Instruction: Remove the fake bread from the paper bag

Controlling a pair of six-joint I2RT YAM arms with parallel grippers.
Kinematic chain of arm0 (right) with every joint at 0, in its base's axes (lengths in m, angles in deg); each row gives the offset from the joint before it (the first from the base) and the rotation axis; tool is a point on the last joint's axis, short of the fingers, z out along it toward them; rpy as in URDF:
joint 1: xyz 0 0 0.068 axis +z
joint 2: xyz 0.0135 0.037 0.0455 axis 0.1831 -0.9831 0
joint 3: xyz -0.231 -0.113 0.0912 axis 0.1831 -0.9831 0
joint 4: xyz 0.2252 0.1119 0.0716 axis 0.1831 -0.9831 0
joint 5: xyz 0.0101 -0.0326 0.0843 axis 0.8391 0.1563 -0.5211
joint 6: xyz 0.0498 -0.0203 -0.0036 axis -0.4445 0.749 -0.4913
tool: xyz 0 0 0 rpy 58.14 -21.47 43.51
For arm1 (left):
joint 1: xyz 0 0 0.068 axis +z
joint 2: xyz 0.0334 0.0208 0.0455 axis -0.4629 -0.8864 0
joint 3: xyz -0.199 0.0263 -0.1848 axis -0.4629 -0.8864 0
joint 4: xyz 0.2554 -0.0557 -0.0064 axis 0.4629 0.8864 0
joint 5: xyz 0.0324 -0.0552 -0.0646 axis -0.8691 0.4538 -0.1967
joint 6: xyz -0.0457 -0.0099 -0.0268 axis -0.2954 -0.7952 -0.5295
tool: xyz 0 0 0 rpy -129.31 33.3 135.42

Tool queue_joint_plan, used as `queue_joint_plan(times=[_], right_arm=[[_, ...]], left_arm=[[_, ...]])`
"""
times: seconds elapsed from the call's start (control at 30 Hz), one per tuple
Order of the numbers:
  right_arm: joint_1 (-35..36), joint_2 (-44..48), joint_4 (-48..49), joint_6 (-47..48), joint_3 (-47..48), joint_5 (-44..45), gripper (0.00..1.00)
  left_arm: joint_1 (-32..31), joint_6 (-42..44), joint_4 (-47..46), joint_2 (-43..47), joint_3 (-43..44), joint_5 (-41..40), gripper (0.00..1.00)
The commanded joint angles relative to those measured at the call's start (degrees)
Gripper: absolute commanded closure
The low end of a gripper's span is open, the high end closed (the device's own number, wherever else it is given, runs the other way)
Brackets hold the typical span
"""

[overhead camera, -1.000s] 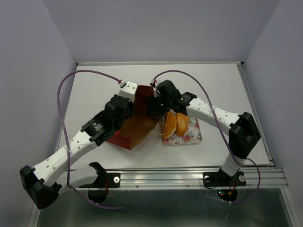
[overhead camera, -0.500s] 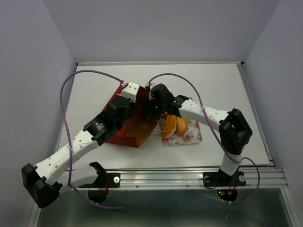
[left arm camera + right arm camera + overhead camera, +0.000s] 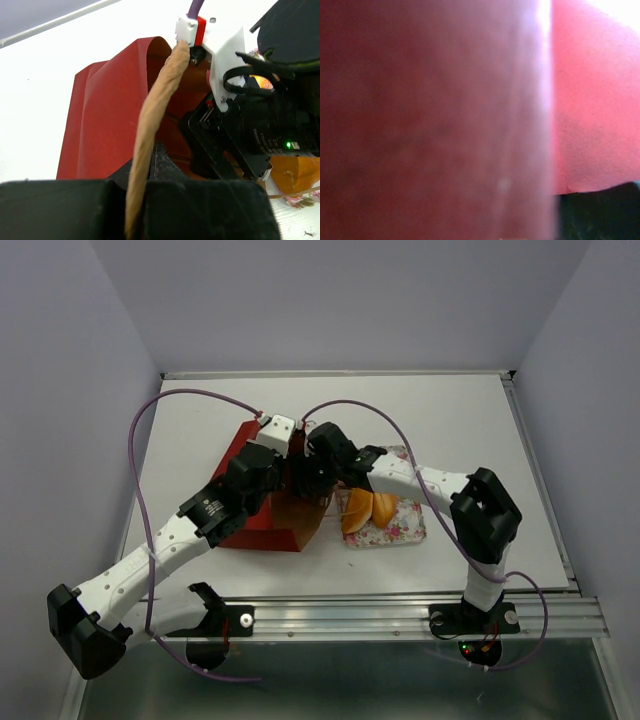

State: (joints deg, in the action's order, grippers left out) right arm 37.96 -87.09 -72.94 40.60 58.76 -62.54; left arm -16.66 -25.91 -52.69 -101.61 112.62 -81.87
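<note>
The red-brown paper bag (image 3: 262, 518) stands left of centre and also shows in the left wrist view (image 3: 107, 115). My left gripper (image 3: 272, 455) (image 3: 150, 161) is shut on the bag's tan cord handle (image 3: 159, 95), which runs up from between the jaws. My right gripper (image 3: 303, 477) reaches into the bag's mouth, and its fingers are hidden. The right wrist view shows blurred red paper (image 3: 430, 120) and a dark patch at lower right. Two golden-orange bread loaves (image 3: 357, 510) (image 3: 383, 507) lie on the floral tray (image 3: 400, 530). One also shows in the left wrist view (image 3: 295, 172). The other bread pieces are out of sight.
The tray sits just right of the bag, close under my right forearm (image 3: 420, 480). My right wrist body (image 3: 260, 125) fills the bag mouth in the left wrist view. Purple cables (image 3: 140, 430) arc over the table. A metal rail (image 3: 400, 615) runs along the near edge.
My right gripper has moved left deeper into the bag's mouth. My left gripper has shifted slightly right with the handle, and the bag has shifted and changed shape.
</note>
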Motion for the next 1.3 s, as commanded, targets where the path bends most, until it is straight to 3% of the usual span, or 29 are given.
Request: queue_joint_plan(times=[0.0,0.13,0.4,0.5,0.8,1.0,1.27], right_arm=[[2.29,-0.36,4.16,3.32,2.84,-3.21,0.37],[2.82,-0.97,4.25,4.65,2.66,-5.15,0.36],[2.82,-3.7,4.07,-1.59,4.77,8.98,0.33],[2.82,-4.4,5.83,-2.73,4.77,9.88,0.34],[2.82,-3.53,9.08,-2.13,3.02,6.71,0.73],[2.82,3.58,9.0,-0.37,0.29,10.05,0.85],[2.82,15.28,6.01,2.19,-3.92,11.8,0.94]], left_arm=[[-0.16,-0.4,-6.17,0.32,0.03,-0.84,1.0],[-0.16,-0.4,-6.08,0.06,0.03,-1.19,1.0],[-0.16,-0.66,-6.35,0.94,-0.41,0.12,1.0],[-0.16,-0.66,-6.35,1.2,-0.76,0.12,1.0],[-0.16,-0.66,-6.35,1.12,-0.85,-1.1,1.0],[-0.16,-2.23,-6.09,0.5,-0.5,-4.36,1.0],[-0.16,-3.74,-5.29,0.68,-0.68,-9.36,1.0]])
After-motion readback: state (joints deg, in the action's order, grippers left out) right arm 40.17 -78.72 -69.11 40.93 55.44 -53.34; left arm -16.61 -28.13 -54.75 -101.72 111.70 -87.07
